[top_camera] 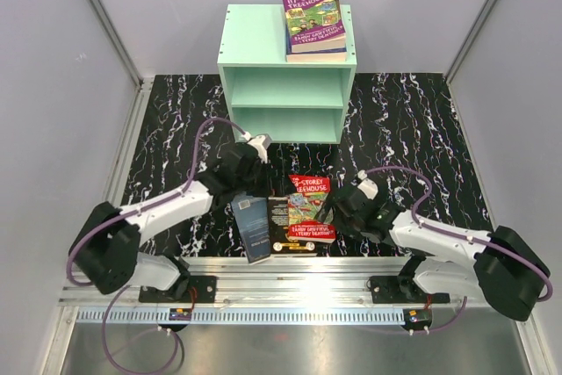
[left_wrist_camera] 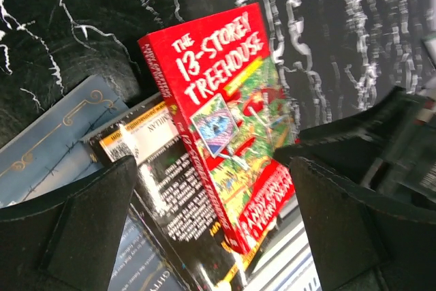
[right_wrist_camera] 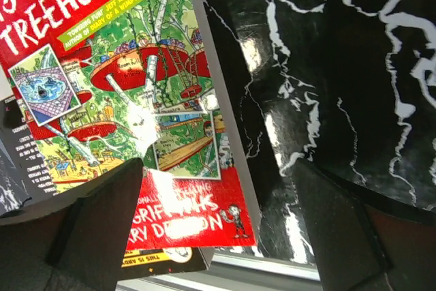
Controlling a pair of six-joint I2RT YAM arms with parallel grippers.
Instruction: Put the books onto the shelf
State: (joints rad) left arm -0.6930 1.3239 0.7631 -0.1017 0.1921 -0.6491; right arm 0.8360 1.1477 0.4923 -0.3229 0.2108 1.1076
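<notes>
The shelf (top_camera: 255, 37) shows two bare green compartments; on its flat top lies a stack under a purple book (top_camera: 313, 19), seemingly two books, though the edges blur. Three books overlap on the desk (top_camera: 421, 129): slate-blue (top_camera: 250, 227), black (top_camera: 279, 217) and red (top_camera: 312, 208) uppermost. Left claw (left_wrist_camera: 212, 165) and right claw (right_wrist_camera: 218, 165) hang spread above them, gripping nothing.

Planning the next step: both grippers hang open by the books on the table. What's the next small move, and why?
Probably lower the right gripper and close on the right edge of the red book. That edge lies between its open fingers, the red book sits on top of the black book, and the left gripper is open, holding nothing.
</notes>
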